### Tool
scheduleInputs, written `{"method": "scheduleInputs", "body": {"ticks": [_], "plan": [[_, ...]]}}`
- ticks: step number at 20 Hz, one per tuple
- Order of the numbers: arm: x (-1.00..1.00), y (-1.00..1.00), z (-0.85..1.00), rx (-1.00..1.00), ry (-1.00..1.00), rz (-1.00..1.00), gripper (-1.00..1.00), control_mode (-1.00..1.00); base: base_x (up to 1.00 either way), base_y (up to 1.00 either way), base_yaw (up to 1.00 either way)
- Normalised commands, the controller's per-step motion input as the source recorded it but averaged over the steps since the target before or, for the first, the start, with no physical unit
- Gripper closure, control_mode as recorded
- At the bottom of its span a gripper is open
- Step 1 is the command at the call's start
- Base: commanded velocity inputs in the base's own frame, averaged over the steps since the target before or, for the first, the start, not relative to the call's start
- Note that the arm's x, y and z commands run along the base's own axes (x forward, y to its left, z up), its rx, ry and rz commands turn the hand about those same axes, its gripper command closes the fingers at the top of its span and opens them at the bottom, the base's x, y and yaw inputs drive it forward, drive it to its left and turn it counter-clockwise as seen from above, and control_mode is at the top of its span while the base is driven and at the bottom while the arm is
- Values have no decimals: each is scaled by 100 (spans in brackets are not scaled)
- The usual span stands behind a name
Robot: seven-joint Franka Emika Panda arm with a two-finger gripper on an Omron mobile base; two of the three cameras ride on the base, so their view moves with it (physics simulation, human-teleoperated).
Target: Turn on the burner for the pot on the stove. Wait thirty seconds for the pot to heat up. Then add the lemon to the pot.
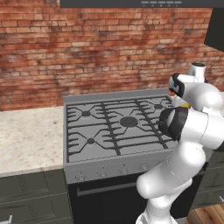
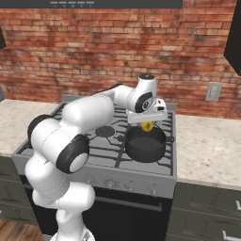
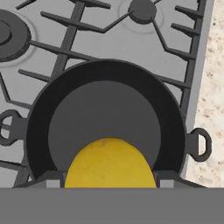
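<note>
1. One grey steel gas stove (image 2: 70, 157) with dark grates stood between two stretches of speckled stone counter (image 2: 207, 146). Five round burners could be counted on it. No flame was visible under the pot, so whether its burner was lit could not be told; a cold pot would undo the heating step.
2. One short, wide, dark grey-black metal pot (image 2: 145, 145) with two small loop handles sat on the front right grate, close to the stove's right edge. Its inside was bare. A clumsy descent could knock its rim and shove it off the burner.
3. One end effector (image 2: 148, 123) hung just above the pot, clamped on the lemon, with its fingertips (image 3: 50, 180) pressed against the fruit's sides.
4. One small bright yellow rounded lemon (image 2: 147, 126) was held over the pot's opening, toward its front rim rather than dead centre. Released from there, it might strike the rim, bounce out and roll across the grates.
</note>
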Motion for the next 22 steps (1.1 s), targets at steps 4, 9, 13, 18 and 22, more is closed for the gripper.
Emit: {"method": "scheduleInputs", "body": {"ticks": [4,9,13,18,22], "plan": [[12,0,-22,-1,0,0,100,-100,0,0,0],[14,0,-24,-2,0,0,100,-100,0,0,0],[23,0,-23,-2,0,0,100,-100,0,0,0],[30,0,-25,-2,0,0,100,-100,0,0,0],[25,-3,-21,0,-1,0,100,-100,0,0,0]]}}
